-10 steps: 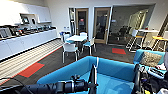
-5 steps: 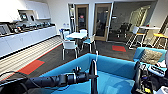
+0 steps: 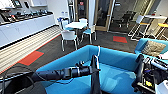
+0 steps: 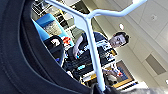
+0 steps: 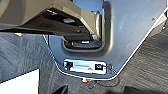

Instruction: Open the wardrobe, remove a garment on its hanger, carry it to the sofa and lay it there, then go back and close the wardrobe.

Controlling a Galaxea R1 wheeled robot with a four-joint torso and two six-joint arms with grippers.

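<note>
Left claw (image 3: 93, 70) is being held out over the blue sofa (image 3: 117, 58) at the end of the dark arm coming in from the left of the head view, and it is being kept clenched on the hanger (image 3: 98, 53), as far as the blurred head view allows. The thin white hanger's hook is being seen rising just above the claw, against the sofa's back. The garment (image 3: 95, 80), a black T-shirt, is being carried on that hanger and is hanging straight down below the claw, in front of the sofa seat. In the left wrist view the hanger (image 4: 93, 45) is being shown close up, with the garment's dark fabric (image 4: 22, 55) draped beside it and a person (image 4: 100, 52) with a control rig standing behind. A white tabletop (image 3: 76, 25) with small white chairs (image 3: 68, 36) around it is being seen beyond the sofa. Whether the right claw is released or clenched cannot be told.
</note>
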